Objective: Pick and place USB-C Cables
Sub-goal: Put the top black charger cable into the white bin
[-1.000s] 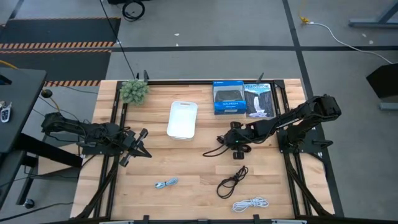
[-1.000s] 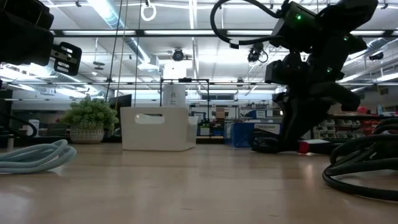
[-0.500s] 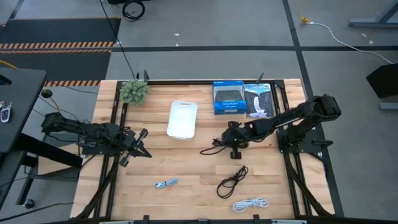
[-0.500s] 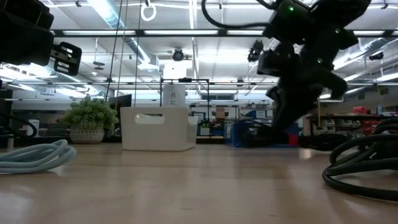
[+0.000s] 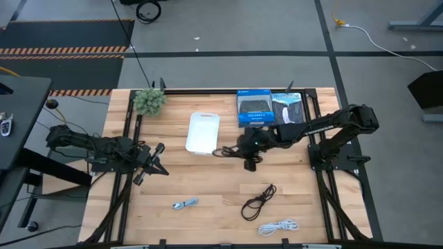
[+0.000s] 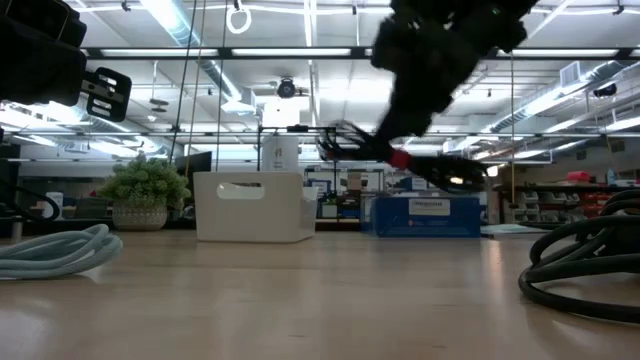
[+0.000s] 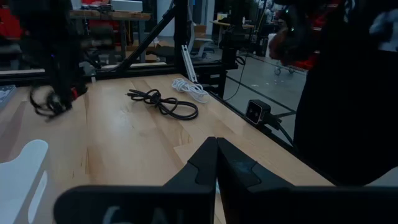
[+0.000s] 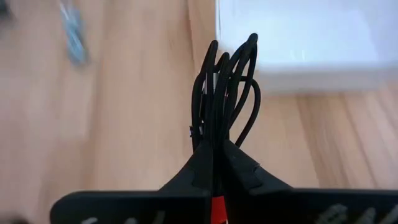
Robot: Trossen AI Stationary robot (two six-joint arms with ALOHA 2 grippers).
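Four cable bundles are in view, with one white bin (image 5: 203, 133) taken as the landmark. The right pincer (image 5: 243, 147) is clenched on the black cable with red ends (image 8: 222, 87), holding it clear of the tabletop (image 5: 208, 187) just beside the bin's right side; in the right wrist view the loops stand up between the closed fingers with the bin directly beyond. Three bundles lie on the tabletop, all toward the near edge from the bin: one black cable (image 5: 258, 200) to the bin's right, one white cable (image 5: 278, 226) beyond it near the edge, and one pale blue cable (image 5: 185, 204) almost straight below the bin. The left pincer (image 5: 154, 164) waits to the left of the bin, its fingers closed together on nothing. One potted plant (image 5: 149, 101) and two boxes (image 5: 254, 108) stand along the far edge.
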